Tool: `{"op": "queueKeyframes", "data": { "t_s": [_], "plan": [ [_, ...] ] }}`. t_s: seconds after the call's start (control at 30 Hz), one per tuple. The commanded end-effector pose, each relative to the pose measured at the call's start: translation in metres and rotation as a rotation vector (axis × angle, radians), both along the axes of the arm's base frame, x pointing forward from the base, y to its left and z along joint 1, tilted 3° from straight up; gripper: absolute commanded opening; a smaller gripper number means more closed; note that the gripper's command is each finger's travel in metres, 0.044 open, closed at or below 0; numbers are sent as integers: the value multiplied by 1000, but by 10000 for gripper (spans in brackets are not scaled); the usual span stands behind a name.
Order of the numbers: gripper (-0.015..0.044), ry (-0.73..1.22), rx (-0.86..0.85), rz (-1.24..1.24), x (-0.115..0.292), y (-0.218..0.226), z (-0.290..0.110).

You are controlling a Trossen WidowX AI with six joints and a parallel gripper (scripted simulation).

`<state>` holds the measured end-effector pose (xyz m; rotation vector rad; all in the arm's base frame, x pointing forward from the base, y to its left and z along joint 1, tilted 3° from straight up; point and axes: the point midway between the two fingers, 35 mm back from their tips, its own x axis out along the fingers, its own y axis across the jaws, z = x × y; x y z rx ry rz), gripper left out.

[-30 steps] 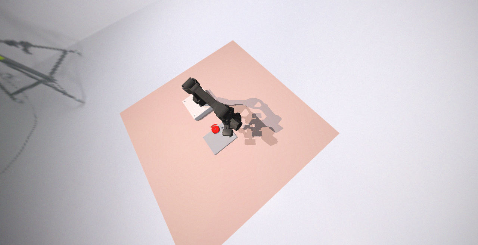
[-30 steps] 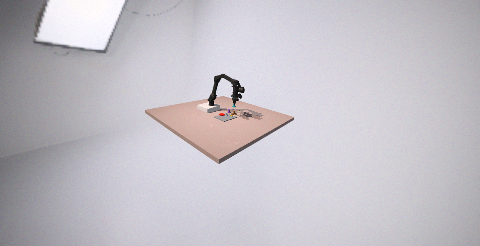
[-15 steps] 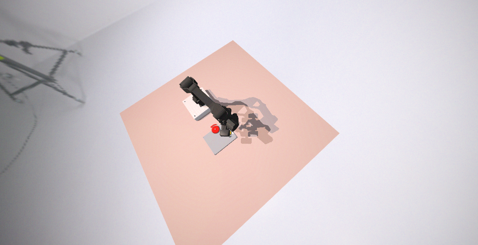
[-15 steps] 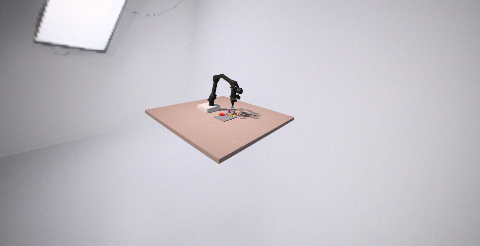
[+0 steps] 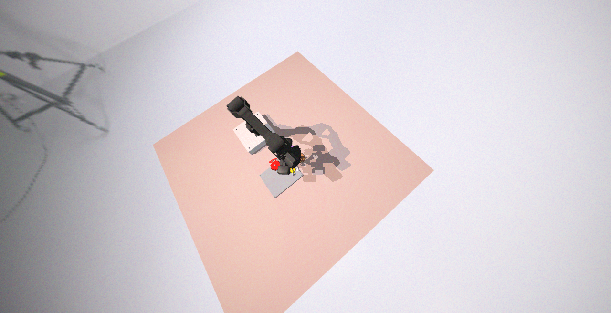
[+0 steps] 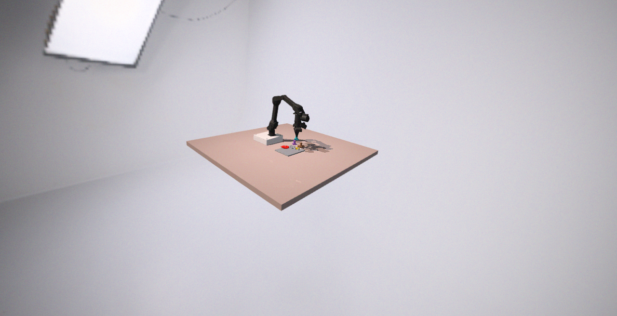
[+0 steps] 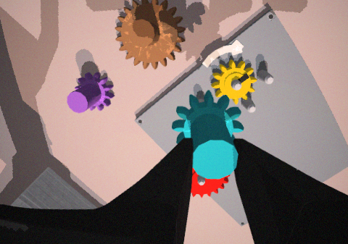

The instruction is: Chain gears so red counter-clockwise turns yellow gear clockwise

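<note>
My gripper [image 7: 212, 147] [image 6: 296, 137] is shut on the handle of the teal gear [image 7: 215, 158] [image 6: 296, 138] and holds it above the grey board [image 7: 308, 128] [image 5: 275, 187] [image 6: 288, 152]. The red gear [image 7: 214, 188] [image 5: 273, 165] [image 6: 284, 146] is partly hidden behind the teal gear and fingers in the wrist view. The yellow gear [image 7: 226, 88] [image 5: 292, 170] sits on its peg. Empty pegs [image 7: 268, 79] [image 7: 251, 108] stand beside it; another peg shows just behind the teal gear, mostly hidden. The orange-brown gear [image 7: 127, 45] [image 6: 300, 145] and the purple gear [image 7: 77, 101] [image 6: 294, 142] stand loose on the table.
The white arrow [image 7: 221, 52] lies beside the yellow gear on the board. The arm's white base [image 5: 247, 138] [image 6: 267, 138] stands behind the board on the pink table [image 5: 239, 225] [image 6: 267, 171]. The arm's shadows fall across the table and the loose gears.
</note>
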<state>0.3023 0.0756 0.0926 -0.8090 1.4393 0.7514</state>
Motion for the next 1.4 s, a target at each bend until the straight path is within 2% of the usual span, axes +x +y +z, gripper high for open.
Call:
{"op": "queueKeyframes", "data": {
  "t_s": [0.0,1.37],
  "plan": [
    [0,-13,0,2,-3,-5,0],
    [0,-11,-5,5,-36,-37,-29]
  ]
}}
